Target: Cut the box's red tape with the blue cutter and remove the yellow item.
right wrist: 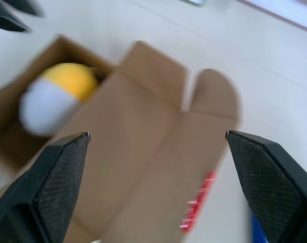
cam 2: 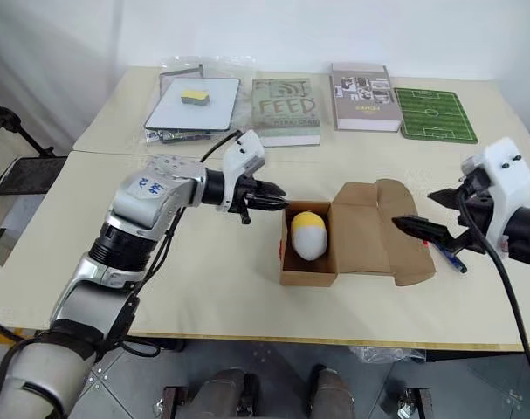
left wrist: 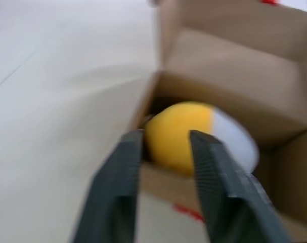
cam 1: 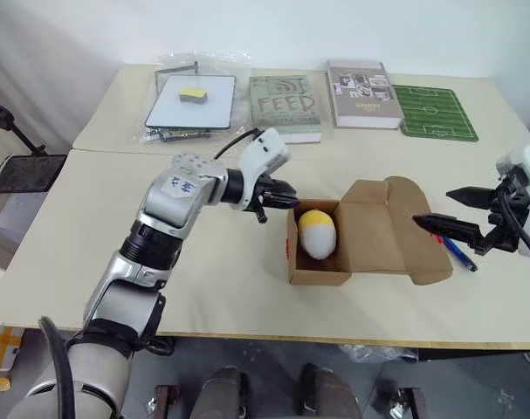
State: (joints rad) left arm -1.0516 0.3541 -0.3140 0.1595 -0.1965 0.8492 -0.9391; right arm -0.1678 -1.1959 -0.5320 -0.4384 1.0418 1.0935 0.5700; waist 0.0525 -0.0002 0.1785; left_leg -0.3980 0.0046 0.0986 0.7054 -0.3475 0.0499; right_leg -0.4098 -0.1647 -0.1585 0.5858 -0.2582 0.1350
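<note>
Looks like a lab/test room set up as a mock office desk. Two pale worktops (cam 1: 203, 288) pushed together against a plain white wall. Along the back edge: FEED book (cam 1: 285, 106), just right of it a second book (cam 1: 362, 93), then a green football-pitch mat (cam 1: 435, 112). Left of the FEED book, a whiteboard (cam 1: 191, 102) on plastic sleeves. Black stand leg (cam 1: 10, 124) off the worktop's left.

The left gripper (left wrist: 166, 152) has its two dark fingers (left wrist: 118, 187) parted, nothing between them — beyond their tips sits the yellow item (left wrist: 181, 134), yellow at the near end and white at the far, lying inside the open box (left wrist: 229, 76). A bit of red tape (left wrist: 188, 212) shows on the box's near wall — between the fingers.
</note>
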